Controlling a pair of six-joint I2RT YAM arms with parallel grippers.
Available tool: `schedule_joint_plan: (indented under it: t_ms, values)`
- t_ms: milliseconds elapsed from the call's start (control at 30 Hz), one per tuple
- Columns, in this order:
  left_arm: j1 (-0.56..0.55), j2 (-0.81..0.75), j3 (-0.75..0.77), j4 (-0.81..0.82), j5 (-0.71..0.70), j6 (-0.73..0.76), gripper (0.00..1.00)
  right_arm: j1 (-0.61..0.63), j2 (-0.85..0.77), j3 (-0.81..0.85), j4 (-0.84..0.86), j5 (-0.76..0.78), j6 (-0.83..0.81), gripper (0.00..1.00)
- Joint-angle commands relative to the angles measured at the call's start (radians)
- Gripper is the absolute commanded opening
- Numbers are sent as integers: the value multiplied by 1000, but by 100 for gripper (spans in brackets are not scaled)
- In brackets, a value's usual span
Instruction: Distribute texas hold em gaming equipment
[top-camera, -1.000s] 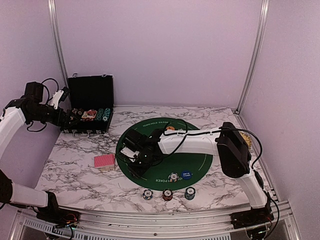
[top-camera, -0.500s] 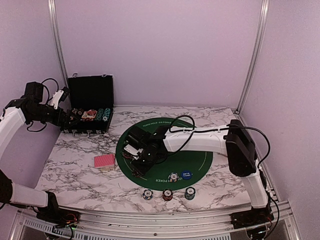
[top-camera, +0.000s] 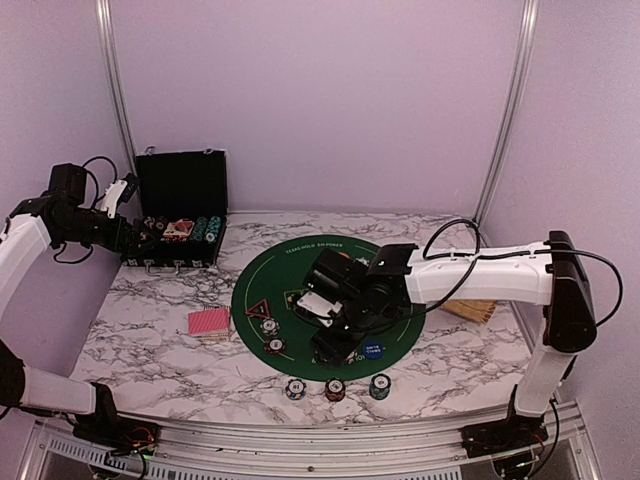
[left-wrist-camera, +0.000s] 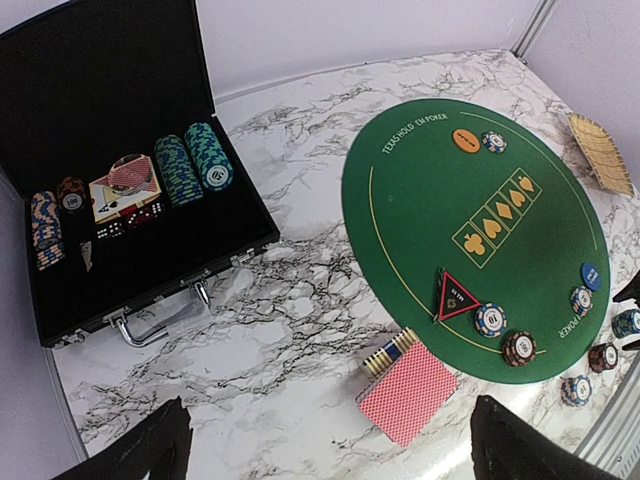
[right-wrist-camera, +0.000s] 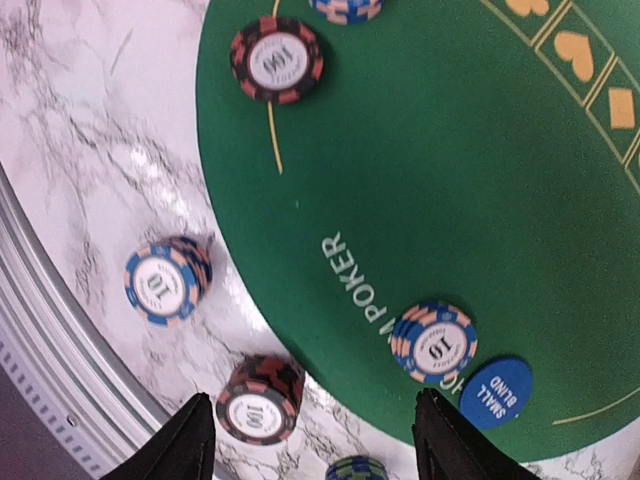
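meanwhile, right gripper (right-wrist-camera: 315, 410) hangs spread and empty above the near edge of the green mat (right-wrist-camera: 420, 180), blue chip stack (right-wrist-camera: 435, 342) beside small blind disc (right-wrist-camera: 496, 392) below; any pick probably wants fingers straddling one stack, clear of neighbours.

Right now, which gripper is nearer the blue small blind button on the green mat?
Right. The right gripper hovers just beside the blue button; the left gripper hangs far off, by the black case.

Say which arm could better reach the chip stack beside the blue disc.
Right, probably: the right gripper hangs open above that chip stack; the left gripper is far off, by the black case.
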Motion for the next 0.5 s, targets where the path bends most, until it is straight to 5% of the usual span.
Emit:
schedule_joint_plan:
  t_ms: [0, 467]
  values:
    - [2, -21, 19, -25, 17, 6, 99, 34, -62, -75, -59, -46, 30, 70]
    - [2, -25, 22, -28, 14, 7, 99, 90, -17, -86, -26, -75, 26, 77]
